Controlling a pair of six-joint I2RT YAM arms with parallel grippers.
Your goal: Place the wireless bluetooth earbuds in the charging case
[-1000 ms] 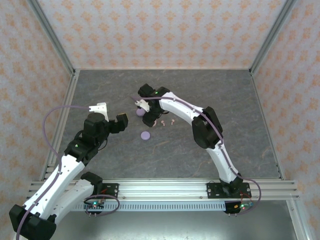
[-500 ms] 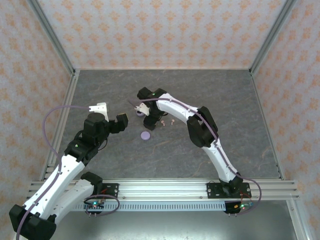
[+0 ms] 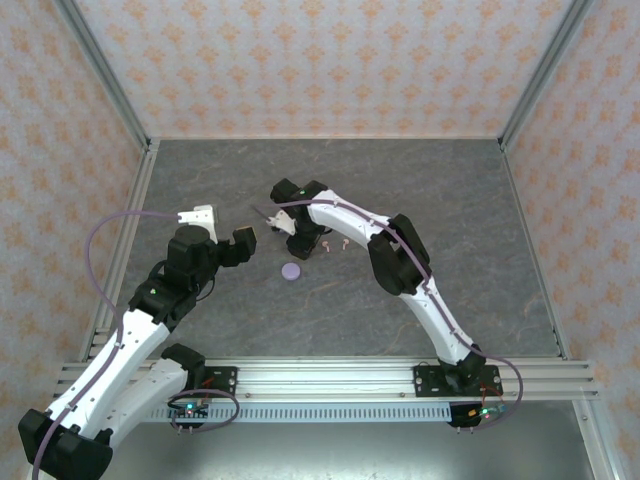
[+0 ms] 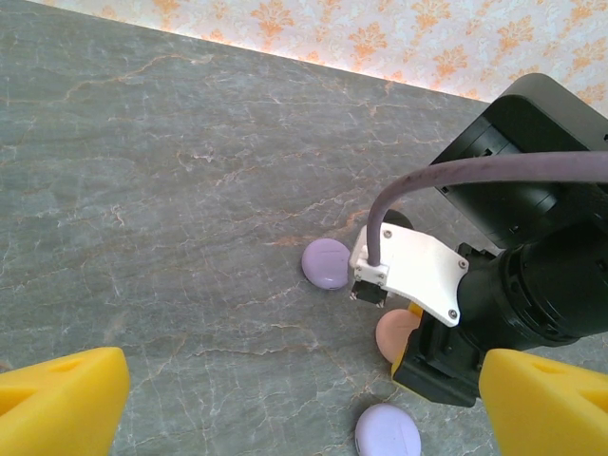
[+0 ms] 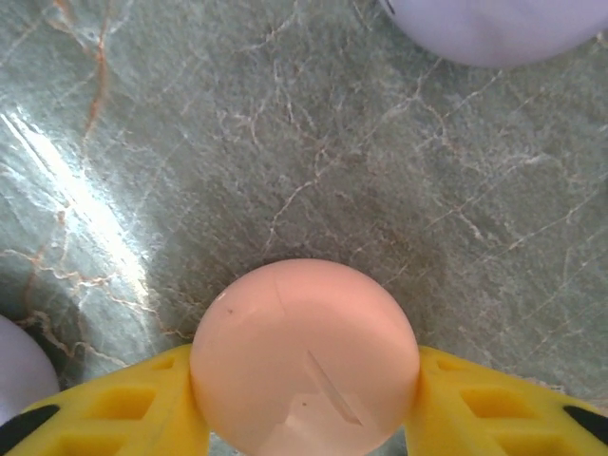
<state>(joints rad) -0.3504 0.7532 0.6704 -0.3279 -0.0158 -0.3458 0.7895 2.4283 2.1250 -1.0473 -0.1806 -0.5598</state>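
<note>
The right claw [image 5: 304,399] grips a pink charging case [image 5: 302,332] on the counter [image 3: 450,200].
Two pink earbuds [image 3: 325,245] lie loose just beside that claw; the left claw [image 3: 222,230] hangs open, well apart. Likely next: open the case, then fetch an earbud.

Hidden from above under the right gripper [image 3: 291,230]: pink case [image 5: 304,356]. In the right wrist view, cut off by the bottom edge, same for both yellow fingers [image 5: 114,413] beside it. Half covered too, from the left wrist, by the right gripper's black body. Cropped by the top edge of the right wrist view: lavender case [image 5: 489,24]; by the left edge, a pale lavender blob [image 5: 11,366], can't tell what. Clipped at the bottom corners: left gripper [image 4: 304,403] fingers [image 4: 62,399]. Tiny from above, yet stems readable on pink earbuds [image 3: 325,245].
</note>
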